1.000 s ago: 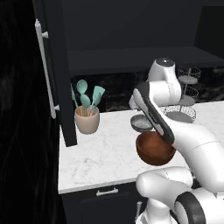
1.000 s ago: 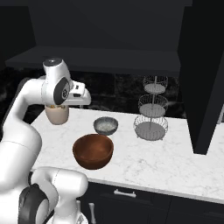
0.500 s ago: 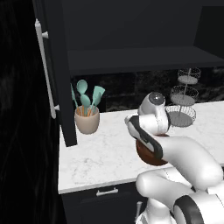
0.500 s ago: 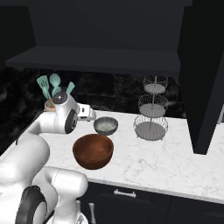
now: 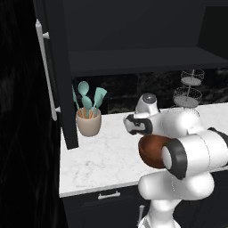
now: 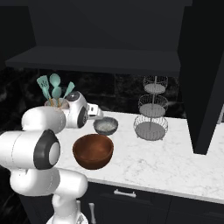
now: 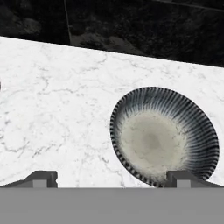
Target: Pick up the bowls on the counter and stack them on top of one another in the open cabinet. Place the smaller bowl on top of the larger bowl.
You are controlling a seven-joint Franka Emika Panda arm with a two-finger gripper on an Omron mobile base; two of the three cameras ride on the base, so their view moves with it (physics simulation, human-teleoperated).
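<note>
The small grey bowl (image 7: 164, 135) with its speckled pale inside sits on the white marble counter (image 7: 57, 96), and from the right base camera the grey bowl (image 6: 105, 126) lies behind the larger reddish-brown bowl (image 6: 93, 151). My gripper (image 7: 111, 179) is open, low over the counter. Its right fingertip (image 7: 181, 178) stands at the grey bowl's near rim, its left one over bare marble. In the base views the gripper (image 6: 94, 111) hangs just left of the grey bowl. The brown bowl (image 5: 151, 149) is partly hidden by my arm. Above, the dark cabinet shelf (image 6: 96, 59) is open.
A beige crock with teal spoons (image 5: 89, 122) stands at the counter's left, by the tall open cabinet door with its silver handle (image 5: 44, 67). A tiered wire stand (image 6: 151, 113) sits at the back right. The counter's front edge (image 5: 102, 189) runs over dark drawers.
My arm has folded down from head height to just above the counter, bringing the open gripper beside the grey bowl. Both bowls stay put.
</note>
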